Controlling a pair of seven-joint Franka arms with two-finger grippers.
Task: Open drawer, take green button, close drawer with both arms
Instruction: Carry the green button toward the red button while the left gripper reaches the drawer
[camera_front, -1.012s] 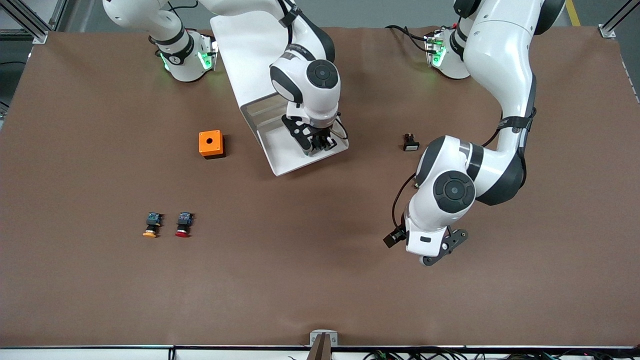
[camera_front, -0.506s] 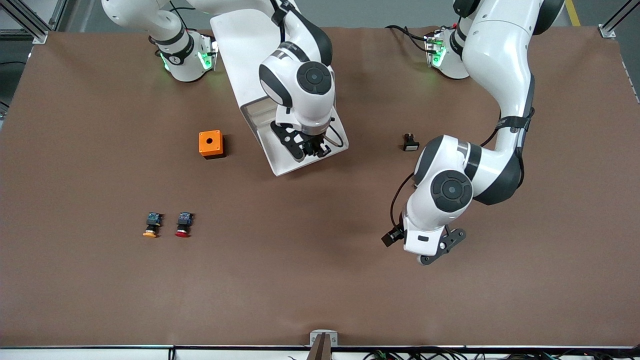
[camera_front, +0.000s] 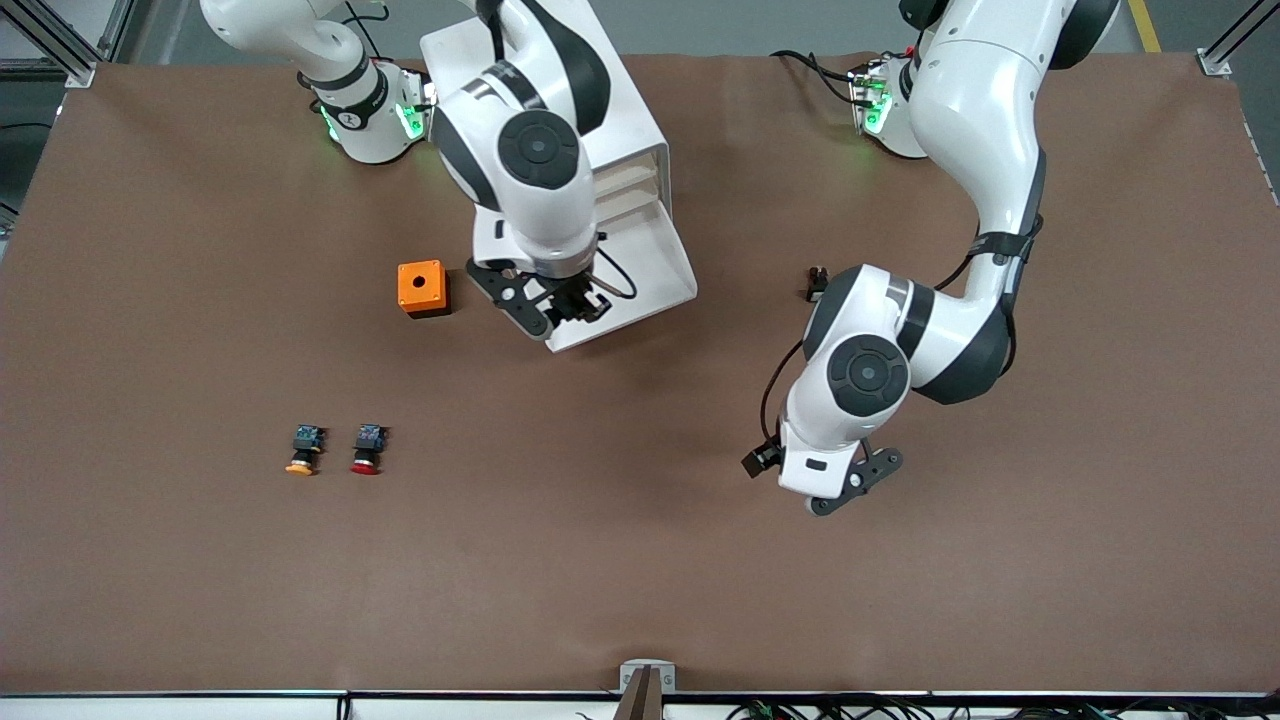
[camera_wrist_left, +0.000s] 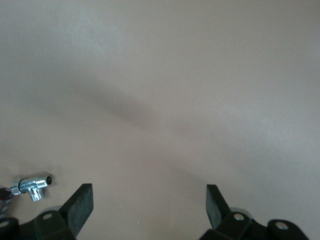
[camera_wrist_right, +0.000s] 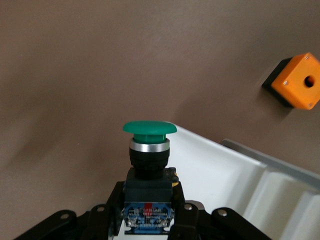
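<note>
My right gripper (camera_front: 566, 304) is shut on the green-capped button (camera_wrist_right: 149, 145). It holds the button by its black body and blue rear block, up in the air over the front corner of the open white drawer (camera_front: 650, 265), at the end toward the orange box. In the right wrist view my right gripper (camera_wrist_right: 148, 200) has the drawer's white rim (camera_wrist_right: 235, 175) just under the button. My left gripper (camera_front: 830, 480) hangs over bare brown table, apart from the drawer. In the left wrist view my left gripper (camera_wrist_left: 149, 202) is open and empty.
The white drawer cabinet (camera_front: 610, 150) stands between the arm bases. An orange box (camera_front: 422, 288) with a round hole sits beside the drawer and shows in the right wrist view (camera_wrist_right: 296, 82). An orange-capped button (camera_front: 302, 452) and a red-capped button (camera_front: 367, 451) lie nearer the camera. A small black part (camera_front: 818, 285) lies by the left arm.
My right gripper has moved with the green button from over the inside of the drawer to over its front corner near the orange box. My left arm has shifted slightly toward the drawer.
</note>
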